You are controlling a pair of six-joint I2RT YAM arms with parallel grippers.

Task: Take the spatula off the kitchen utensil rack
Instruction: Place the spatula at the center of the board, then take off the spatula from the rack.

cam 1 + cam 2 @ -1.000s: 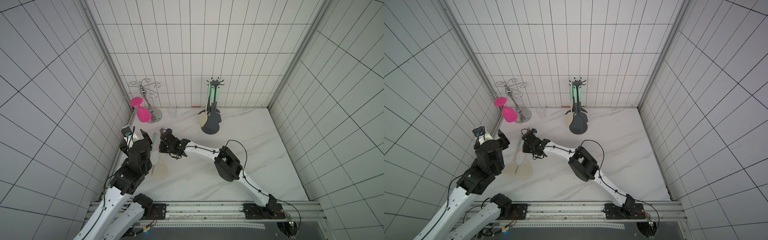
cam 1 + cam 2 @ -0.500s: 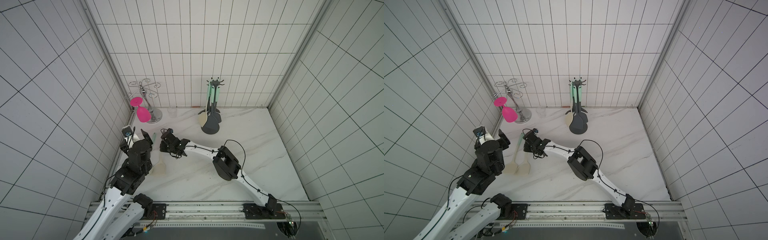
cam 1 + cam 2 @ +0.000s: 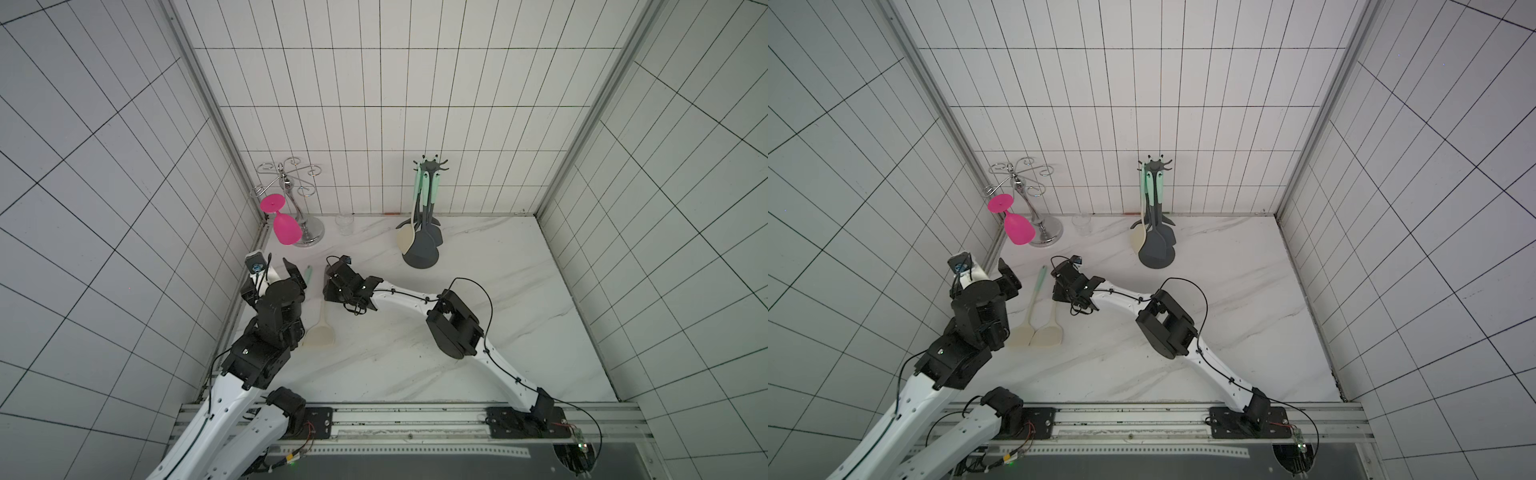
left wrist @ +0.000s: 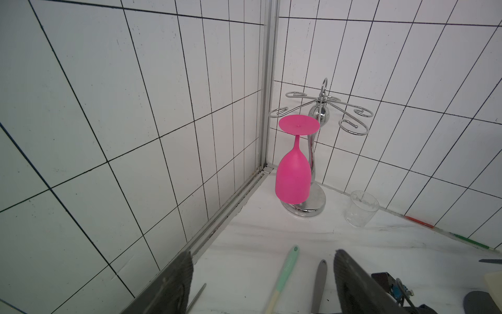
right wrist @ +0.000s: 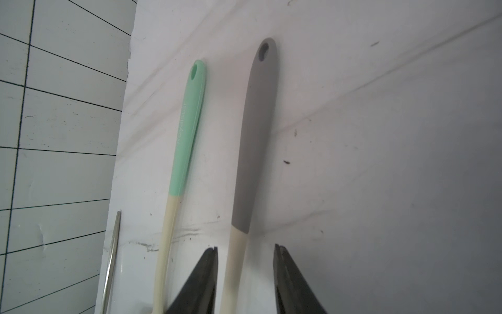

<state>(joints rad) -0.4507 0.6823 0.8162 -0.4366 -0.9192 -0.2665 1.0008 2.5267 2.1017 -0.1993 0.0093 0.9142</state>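
**Student:** White tiled walls (image 3: 374, 104), marble tabletop (image 3: 415, 365). Where is the spatula (image 5: 255, 136)?

**Instructor:** Grey handle, cream shaft, lying flat on the tabletop. The shaft passes between the fingers (image 5: 206, 274) of the right gripper (image 5: 245, 247), and the handle runs on beyond the fingertips. Far beyond the fingertips, at the back wall, stands the kitchen utensil rack (image 3: 420, 261), with other utensils hanging from it.

**Student:** Finger state?

**Instructor:** Right fingers parted, straddling the shaft without pinching it. One side shows a clear gap. On the other side the shaft sits close against the finger, and contact there cannot be told. Fingers of the left gripper (image 4: 263, 254) are spread wide, holding nothing, high above the tabletop.

**Student:** Step in hand?

**Instructor:** Judged to be let-go and withdrawal; the removal itself looks done. To do it well, widen the right fingers until both pads clear the shaft, then rise straight up, not sideways. Just outside one right finger, nearly parallel to the spatula, lies the mint-handled utensil (image 5: 187, 130). A sideways exit could nudge it or roll the spatula. The left fingers should hold off until the right arm is clear.
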